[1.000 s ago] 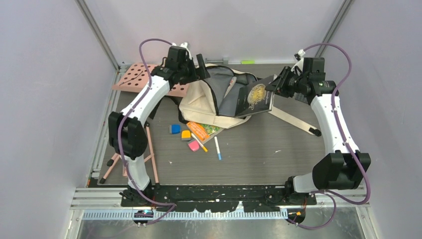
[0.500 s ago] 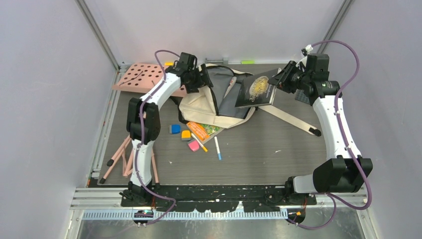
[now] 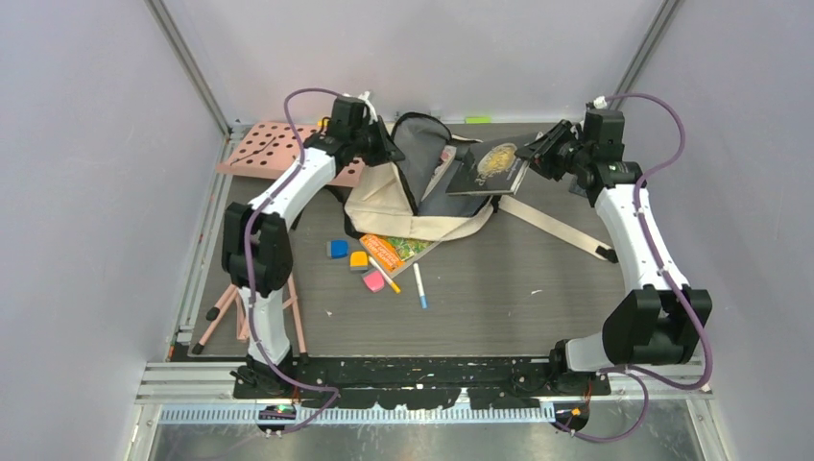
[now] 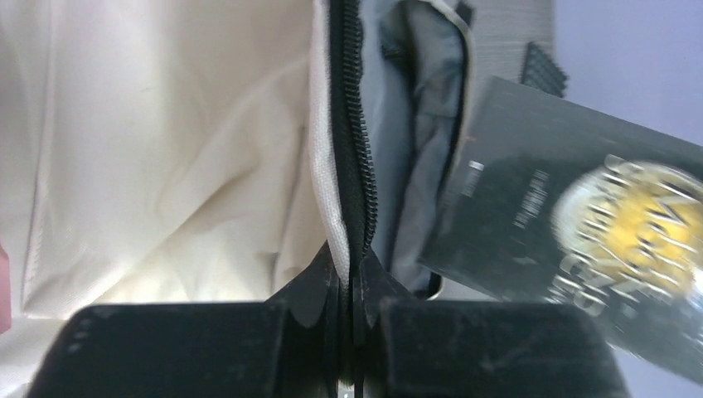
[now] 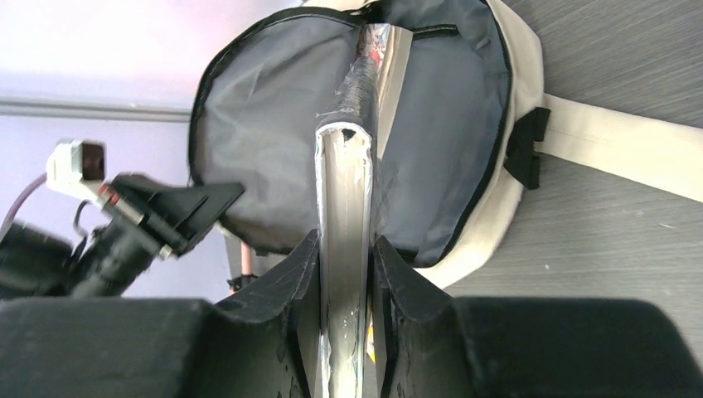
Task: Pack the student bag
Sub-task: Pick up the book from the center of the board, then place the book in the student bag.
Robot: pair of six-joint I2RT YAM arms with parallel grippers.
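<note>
The cream student bag [image 3: 394,202] lies at the back middle of the table with its mouth lifted open, grey lining [image 5: 273,124] showing. My left gripper [image 3: 384,146] is shut on the bag's zipper edge [image 4: 352,199], holding that side up. My right gripper [image 3: 530,158] is shut on a black book with a gold emblem [image 3: 491,165], gripping it by its page edge [image 5: 344,215]. The book hangs at the bag's open mouth, its far end pointing into the lining. The same book shows blurred at the right of the left wrist view [image 4: 597,240].
A pink perforated board [image 3: 278,146] lies at the back left. In front of the bag sit an orange-green book [image 3: 392,253], coloured erasers [image 3: 350,259], a pen [image 3: 419,285] and a marker [image 3: 384,276]. A cream strap [image 3: 566,226] runs right. A pink stand [image 3: 226,307] lies front left.
My left gripper closed on the bag's zipper edge and lifted it, opening the mouth wider. My right gripper carried the black book a little toward the back of the table.
</note>
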